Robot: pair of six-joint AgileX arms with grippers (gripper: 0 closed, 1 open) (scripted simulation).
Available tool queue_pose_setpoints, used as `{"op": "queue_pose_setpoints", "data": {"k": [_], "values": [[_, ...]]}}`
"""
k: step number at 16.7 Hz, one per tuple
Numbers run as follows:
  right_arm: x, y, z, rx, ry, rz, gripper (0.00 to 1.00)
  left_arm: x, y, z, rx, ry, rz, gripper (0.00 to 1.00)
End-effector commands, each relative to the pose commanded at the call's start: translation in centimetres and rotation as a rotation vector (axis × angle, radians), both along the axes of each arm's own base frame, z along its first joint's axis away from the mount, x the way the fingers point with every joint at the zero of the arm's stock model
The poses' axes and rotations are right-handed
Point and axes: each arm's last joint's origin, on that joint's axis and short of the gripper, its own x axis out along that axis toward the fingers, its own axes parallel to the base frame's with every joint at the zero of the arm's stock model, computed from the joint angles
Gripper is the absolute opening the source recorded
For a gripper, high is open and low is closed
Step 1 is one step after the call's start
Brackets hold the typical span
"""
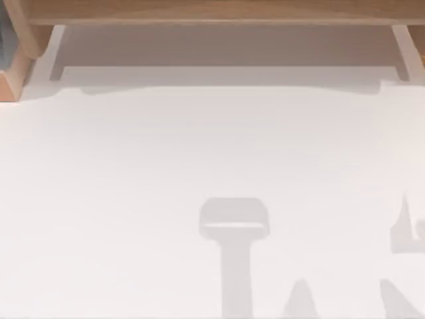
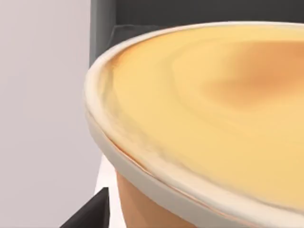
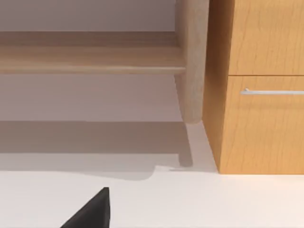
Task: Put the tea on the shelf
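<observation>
The left gripper (image 2: 88,216) is a dark edge right up against the tea (image 2: 204,128), and from here I cannot tell how wide it stands or whether it has hold of the cup. The right gripper (image 3: 90,211) is just as hard to read: one dark wedge of it hangs low over the surface (image 3: 228,204), facing the shelf (image 3: 90,59), and I cannot tell its state either.

From above, the white surface (image 1: 133,186) is the biggest thing in sight. Grey shadows lie on its near half, one of them a blocky head on a long stem, roughly in the middle and a bit to the right.

The shelf (image 1: 212,10) runs along the far edge from left to right, a light-brown board on pale side supports (image 1: 56,53). It throws a band of shade onto the surface under it.

In the right wrist view, a wooden cabinet (image 3: 266,133) stands just beside the shelf's rounded post (image 3: 192,61). Its drawer front is closed, with a slim metal handle (image 3: 273,91) across it.

The tea is seen in the left wrist view. It has a pale cream rim, and its yellow top has an orange-brown swirl. An orange-tan wall shows below the rim. The top closes it, so what is inside is hidden. Pale surface shows beside and under it, but I cannot tell whether the cup stands there or is raised.
</observation>
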Motion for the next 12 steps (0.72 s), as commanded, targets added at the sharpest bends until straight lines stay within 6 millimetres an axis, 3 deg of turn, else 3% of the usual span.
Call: {"op": "queue_pose_setpoints", "data": {"k": [4,12], "values": [[0.00,0.00,0.00,0.000,0.000,0.000,1.00,0.13,-0.02,-0.02,0.000,0.000,0.000,1.00],[0.00,0.00,0.00,0.000,0.000,0.000,1.00,0.13,-0.02,-0.02,0.000,0.000,0.000,0.40]]}}
